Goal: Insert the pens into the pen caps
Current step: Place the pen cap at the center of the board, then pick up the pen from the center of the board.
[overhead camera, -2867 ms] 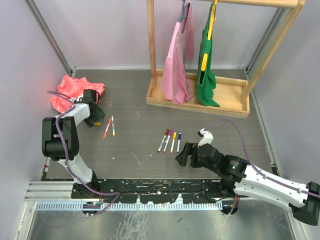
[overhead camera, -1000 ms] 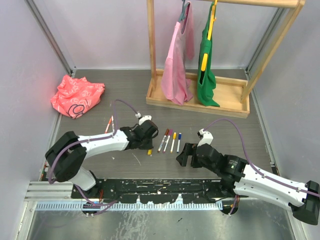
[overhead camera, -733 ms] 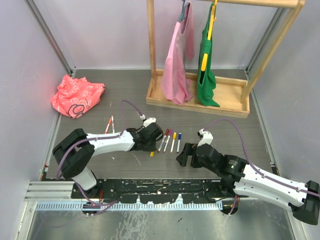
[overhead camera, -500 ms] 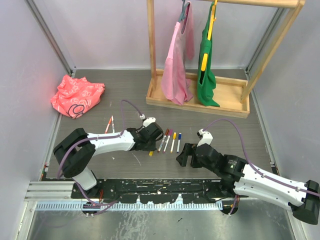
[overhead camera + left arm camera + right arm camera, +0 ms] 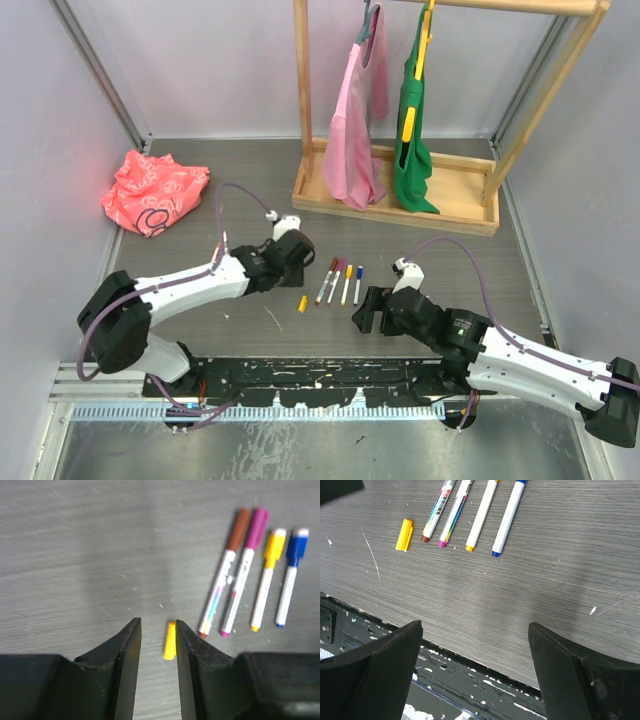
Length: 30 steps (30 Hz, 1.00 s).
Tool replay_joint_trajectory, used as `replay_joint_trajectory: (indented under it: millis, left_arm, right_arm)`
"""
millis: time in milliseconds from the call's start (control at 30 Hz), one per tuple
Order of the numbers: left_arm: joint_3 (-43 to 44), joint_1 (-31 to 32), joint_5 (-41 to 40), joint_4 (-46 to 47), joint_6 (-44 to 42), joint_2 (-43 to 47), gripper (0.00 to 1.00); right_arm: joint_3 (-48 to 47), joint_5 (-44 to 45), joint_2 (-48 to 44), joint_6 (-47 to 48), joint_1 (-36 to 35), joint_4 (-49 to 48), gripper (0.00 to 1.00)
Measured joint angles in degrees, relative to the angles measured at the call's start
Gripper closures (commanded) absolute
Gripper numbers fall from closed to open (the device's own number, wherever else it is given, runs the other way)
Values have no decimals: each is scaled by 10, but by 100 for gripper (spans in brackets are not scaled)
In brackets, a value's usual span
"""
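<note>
A loose yellow pen cap [image 5: 303,303] lies flat on the table, just left of a row of capped pens. The brown pen [image 5: 327,281], purple pen [image 5: 337,280], yellow pen [image 5: 347,284] and blue pen [image 5: 358,284] lie side by side. My left gripper [image 5: 293,262] hovers just behind the cap, its jaws a narrow gap apart and empty. In the left wrist view the cap [image 5: 170,640] lies on the table beyond the left gripper [image 5: 157,624]. My right gripper [image 5: 362,312] stands wide open just near of the pens. The right wrist view shows the right gripper [image 5: 475,627] empty, the cap [image 5: 404,534] at upper left.
A wooden clothes rack [image 5: 395,205] with a pink garment [image 5: 352,140] and a green one [image 5: 412,150] stands at the back right. A crumpled red bag [image 5: 152,190] lies at the far left. A black strip [image 5: 470,680] runs along the table's near edge.
My left gripper carried the yellow cap from the far left to beside the pens. It has let the cap go, opened a little and drawn back. The right arm has not moved.
</note>
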<state>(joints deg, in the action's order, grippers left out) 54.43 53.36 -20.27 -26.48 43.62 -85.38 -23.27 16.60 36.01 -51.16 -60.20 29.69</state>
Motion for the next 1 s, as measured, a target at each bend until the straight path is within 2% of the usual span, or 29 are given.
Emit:
replay_joint_trajectory:
  millis: [100,267,400,667,1000]
  left_arm:
    - [1,-44,-5,-11,-23,30,66]
    - [-13,-181,-10,-17,-59,72,64]
    - [-28,-254,-11,-19,-89,80,63]
    - [-31,-332,3,-13,-129,20,63]
    - [3,-380,21,-1,-163,-72,63]
  right_arm:
    - [0,0,0,0,0,-1,8]
    - [0,0,-6,0,0,-1,8]
    - [0,0,-13,0,0,-1,9]
    - [0,-4,-10,0,0,-1,8]
    - [0,-7,-25,0,0,2,8]
